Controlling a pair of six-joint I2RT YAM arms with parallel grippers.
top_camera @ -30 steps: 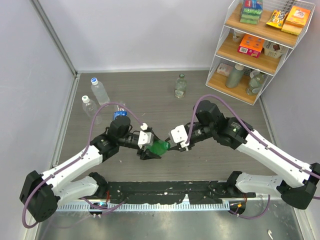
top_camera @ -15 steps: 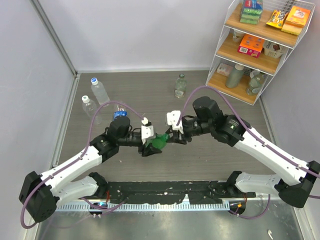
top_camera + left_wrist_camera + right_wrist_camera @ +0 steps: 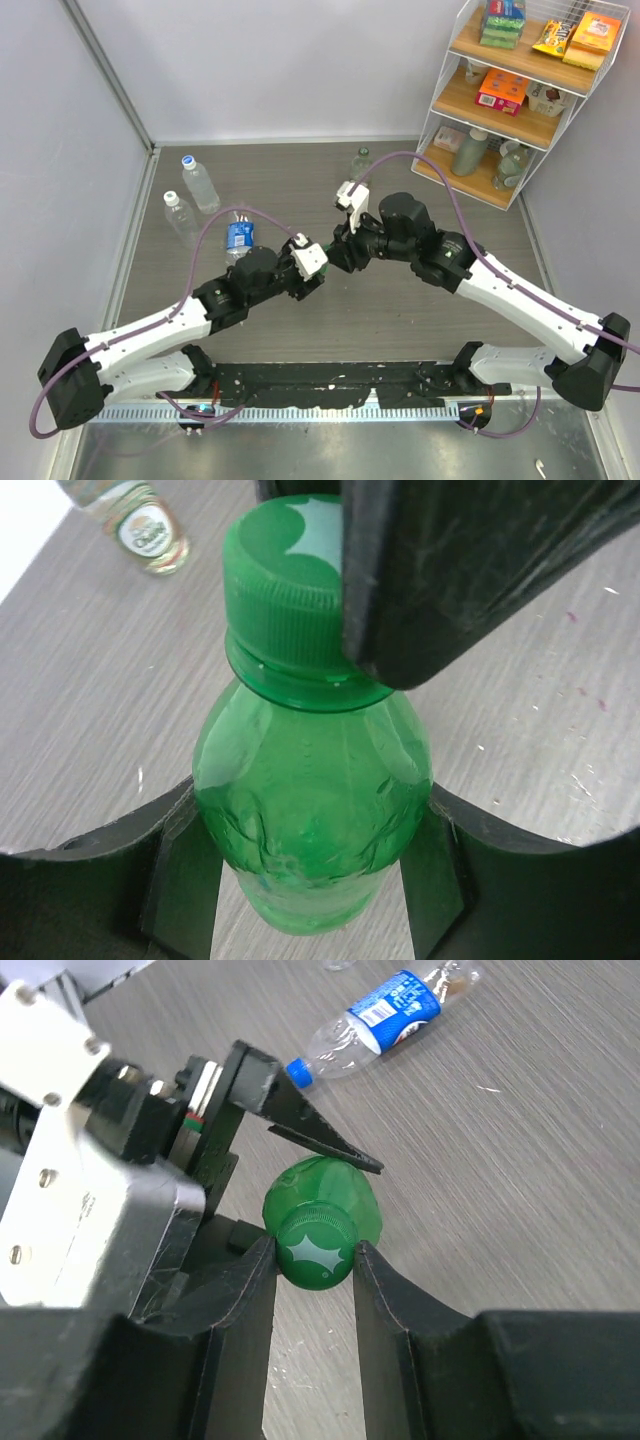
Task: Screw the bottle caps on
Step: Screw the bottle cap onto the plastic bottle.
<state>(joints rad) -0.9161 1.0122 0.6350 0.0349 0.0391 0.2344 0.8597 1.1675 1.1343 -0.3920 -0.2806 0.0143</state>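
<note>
The translucent green bottle [image 3: 310, 780] is held above the table, with my left gripper [image 3: 315, 855] shut on its body, one finger pressed on each side. The green cap [image 3: 318, 1248] sits on the bottle's neck. My right gripper [image 3: 314, 1260] is shut on that cap, its fingers [image 3: 450, 570] touching both sides. In the top view the two grippers meet at mid-table, left [image 3: 312, 264] and right [image 3: 342, 250], and hide most of the bottle. The cola-label bottle [image 3: 385, 1010] lies on the table with a blue cap [image 3: 298, 1070] on it.
Two clear bottles stand at the left, one blue-capped [image 3: 200, 183], one white-capped [image 3: 180, 216]. Another labelled bottle [image 3: 140, 520] stands at the back, middle. A wire shelf [image 3: 510, 95] with snacks fills the back right corner. Walls close the left and back.
Both grippers have carried the green bottle away from the near edge toward mid-table. The right wrist has turned, its camera now pointing down at the table. Both grips hold.
</note>
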